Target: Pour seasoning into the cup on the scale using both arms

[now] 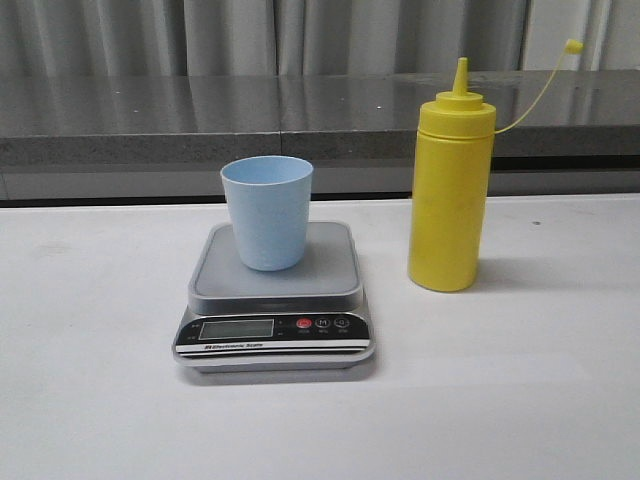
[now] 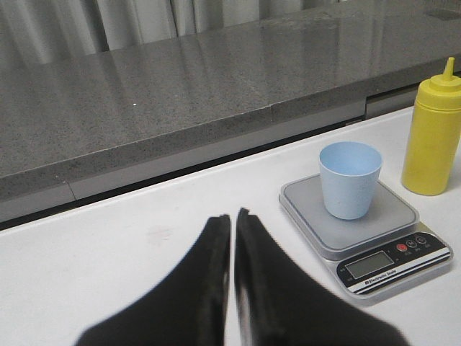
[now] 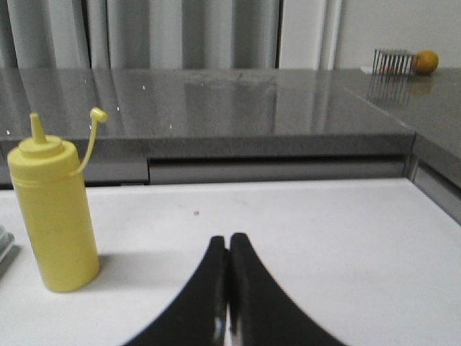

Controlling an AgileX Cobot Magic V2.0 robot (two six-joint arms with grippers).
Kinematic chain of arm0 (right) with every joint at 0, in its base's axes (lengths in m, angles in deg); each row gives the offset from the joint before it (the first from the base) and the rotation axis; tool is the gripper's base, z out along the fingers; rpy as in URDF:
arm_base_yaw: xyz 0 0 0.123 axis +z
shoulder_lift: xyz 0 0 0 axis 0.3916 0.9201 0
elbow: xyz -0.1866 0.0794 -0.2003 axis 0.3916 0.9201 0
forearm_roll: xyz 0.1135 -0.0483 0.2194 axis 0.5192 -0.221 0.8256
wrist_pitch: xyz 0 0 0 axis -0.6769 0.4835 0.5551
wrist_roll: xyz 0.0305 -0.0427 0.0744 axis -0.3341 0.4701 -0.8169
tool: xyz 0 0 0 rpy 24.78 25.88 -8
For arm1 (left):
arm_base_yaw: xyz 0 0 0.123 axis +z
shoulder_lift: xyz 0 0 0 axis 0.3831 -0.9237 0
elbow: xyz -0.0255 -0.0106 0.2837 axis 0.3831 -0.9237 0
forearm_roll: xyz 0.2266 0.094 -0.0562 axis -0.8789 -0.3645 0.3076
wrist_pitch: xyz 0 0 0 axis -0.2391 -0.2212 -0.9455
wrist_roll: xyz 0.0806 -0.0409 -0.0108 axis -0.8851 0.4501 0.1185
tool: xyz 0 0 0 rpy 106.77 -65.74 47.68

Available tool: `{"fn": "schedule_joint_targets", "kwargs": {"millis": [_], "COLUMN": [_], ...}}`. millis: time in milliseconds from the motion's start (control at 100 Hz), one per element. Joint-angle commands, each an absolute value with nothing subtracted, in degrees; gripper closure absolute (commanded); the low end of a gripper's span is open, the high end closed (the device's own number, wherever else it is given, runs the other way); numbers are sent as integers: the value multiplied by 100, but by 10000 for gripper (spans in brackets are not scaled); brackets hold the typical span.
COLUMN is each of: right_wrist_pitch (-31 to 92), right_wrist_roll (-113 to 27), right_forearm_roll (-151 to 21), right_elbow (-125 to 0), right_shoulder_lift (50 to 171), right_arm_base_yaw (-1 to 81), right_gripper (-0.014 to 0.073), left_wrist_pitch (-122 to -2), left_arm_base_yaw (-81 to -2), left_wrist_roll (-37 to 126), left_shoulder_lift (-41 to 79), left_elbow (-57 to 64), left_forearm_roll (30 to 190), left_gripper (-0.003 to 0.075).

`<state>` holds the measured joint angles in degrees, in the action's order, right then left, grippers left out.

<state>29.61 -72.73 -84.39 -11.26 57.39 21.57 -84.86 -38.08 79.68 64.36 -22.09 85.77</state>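
The pale blue cup (image 1: 267, 212) stands upright on the silver-grey platform of the scale (image 1: 274, 335) at the table's middle. The yellow seasoning bottle (image 1: 450, 195) stands upright on the table just right of the scale, its tethered cap hanging off to the right. Neither gripper shows in the front view. In the left wrist view, my left gripper (image 2: 233, 216) is shut and empty, over bare table left of the scale (image 2: 374, 238), cup (image 2: 350, 179) and bottle (image 2: 432, 133). In the right wrist view, my right gripper (image 3: 229, 241) is shut and empty, to the right of the bottle (image 3: 56, 213).
A grey stone counter (image 1: 200, 120) runs along the back behind the white table (image 1: 520, 400), with curtains beyond. Far on the right counter sit a small wire rack (image 3: 393, 62) and an orange fruit (image 3: 426, 61).
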Motion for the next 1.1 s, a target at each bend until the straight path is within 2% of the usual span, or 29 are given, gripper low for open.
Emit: {"fn": "schedule_joint_targets", "kwargs": {"millis": [0,180,450,700,770,840,960,1010,1090], "right_wrist_pitch": [3028,3521,3484,3255,3101,2872,2474,2289,1978], "right_wrist_roll": [-7251,-6944,-6823,-6823,-6808,-6777,-6777,-6777,-6777], "right_forearm_roll": [-8442,-8442,-8396,-8384,-8390,-8390,-8390,-8390,-8390], "right_elbow": [-1672,-2399,-3121,-3433,-3433,-3433,-3433,-3433,-3433], "right_shoulder_lift": [6303,7392,8901,9735,9903,10068,10281,10380,10540], "right_arm_base_yaw": [2158,2158,2186,2855,3091,3288,3565,3649,3782], "right_gripper": [661,661,661,650,582,435,41,-81,-38], "left_wrist_pitch": [-8067,-8067,-8067,-8067,-8067,-8067,-8067,-8067,-8067], "left_arm_base_yaw": [-3796,-3796,-3796,-3796,-3796,-3796,-3796,-3796,-3796], "left_wrist_roll": [8036,8036,8036,8036,8036,8036,8036,8036,8036], "left_shoulder_lift": [6379,6379,6379,6379,6379,6379,6379,6379,6379], "left_elbow": [-2061,-2061,-2061,-2061,-2061,-2061,-2061,-2061,-2061], "left_forearm_roll": [8587,8587,8587,8587,8587,8587,8587,8587,8587], "left_gripper": [710,710,710,710,710,710,710,710,710]}}
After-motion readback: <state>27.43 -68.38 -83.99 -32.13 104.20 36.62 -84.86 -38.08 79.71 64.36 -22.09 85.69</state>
